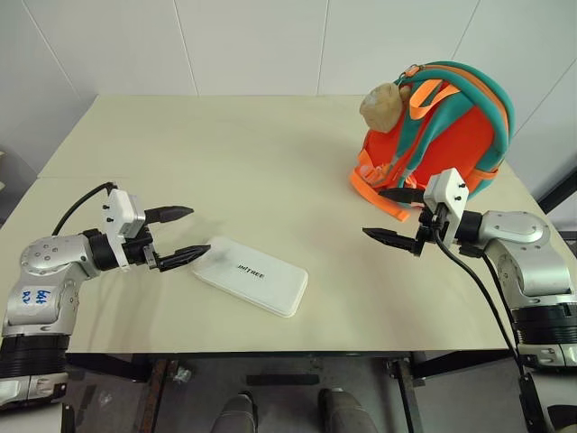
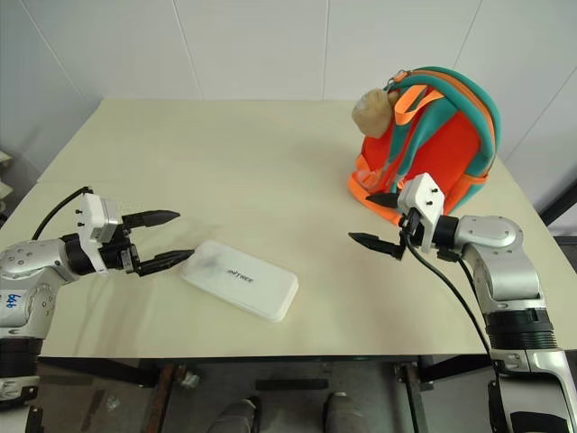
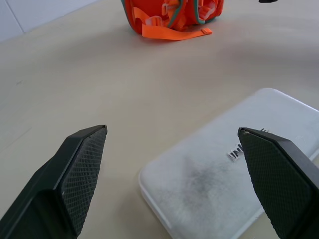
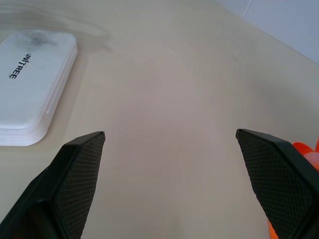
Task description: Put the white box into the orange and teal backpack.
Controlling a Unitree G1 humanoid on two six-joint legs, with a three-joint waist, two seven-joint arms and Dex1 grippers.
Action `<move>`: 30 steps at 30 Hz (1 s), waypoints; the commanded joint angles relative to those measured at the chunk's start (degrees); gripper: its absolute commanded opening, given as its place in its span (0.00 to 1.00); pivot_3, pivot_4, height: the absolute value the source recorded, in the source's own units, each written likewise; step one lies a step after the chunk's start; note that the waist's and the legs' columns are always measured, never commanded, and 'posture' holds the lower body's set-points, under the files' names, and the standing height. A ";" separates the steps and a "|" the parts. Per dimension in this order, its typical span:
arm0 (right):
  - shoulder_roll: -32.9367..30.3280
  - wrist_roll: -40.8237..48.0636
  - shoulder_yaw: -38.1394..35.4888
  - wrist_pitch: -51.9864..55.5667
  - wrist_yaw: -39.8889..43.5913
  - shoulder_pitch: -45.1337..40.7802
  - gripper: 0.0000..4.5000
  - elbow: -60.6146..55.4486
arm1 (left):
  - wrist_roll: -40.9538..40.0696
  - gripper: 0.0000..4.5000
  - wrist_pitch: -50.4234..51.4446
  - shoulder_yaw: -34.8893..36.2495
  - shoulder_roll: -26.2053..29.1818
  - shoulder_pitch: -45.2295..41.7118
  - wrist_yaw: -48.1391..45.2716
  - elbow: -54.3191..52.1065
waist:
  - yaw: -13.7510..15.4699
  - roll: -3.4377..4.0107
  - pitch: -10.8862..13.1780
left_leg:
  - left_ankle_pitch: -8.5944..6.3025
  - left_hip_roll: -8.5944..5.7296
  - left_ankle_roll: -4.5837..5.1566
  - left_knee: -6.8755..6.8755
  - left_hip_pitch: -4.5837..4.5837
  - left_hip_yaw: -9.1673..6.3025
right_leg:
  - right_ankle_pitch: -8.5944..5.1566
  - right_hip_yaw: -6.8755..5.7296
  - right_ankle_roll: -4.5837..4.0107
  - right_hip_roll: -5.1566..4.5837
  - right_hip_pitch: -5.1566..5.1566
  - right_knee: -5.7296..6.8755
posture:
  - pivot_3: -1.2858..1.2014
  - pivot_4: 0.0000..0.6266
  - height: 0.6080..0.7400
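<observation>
On the beige surface [image 1: 270, 162] the white box [image 1: 251, 275] lies flat near the front edge, left gripper [image 1: 183, 235] right at its end with jaws wide open and empty, right gripper [image 1: 389, 216] the same, just beside the orange and teal backpack [image 1: 451, 135].

The white box [image 1: 251, 276] lies flat on the table [image 1: 252, 171] at about 6 o'clock near the front edge, with the orange and teal backpack [image 1: 439, 135] standing well apart at 2 o'clock toward the far right. The left claw [image 1: 185, 236] hangs just beside the box's 9 o'clock end, spread wide. The right claw [image 1: 390, 216] hangs at 4 o'clock, just before the backpack, likewise spread.
</observation>
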 commanded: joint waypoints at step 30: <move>11.57 -3.45 12.93 7.39 -6.77 17.54 0.00 -19.25 | 10.92 0.02 -13.19 -2.90 -3.10 -3.51 3.16 21.26 | -0.02 -0.05 -0.04 | 0.08 -0.02 -0.06 0.33 0.00 -0.03 | 0.02 0.02 0.03 0.03 -0.04 0.36 | 0.52 0.24 1.00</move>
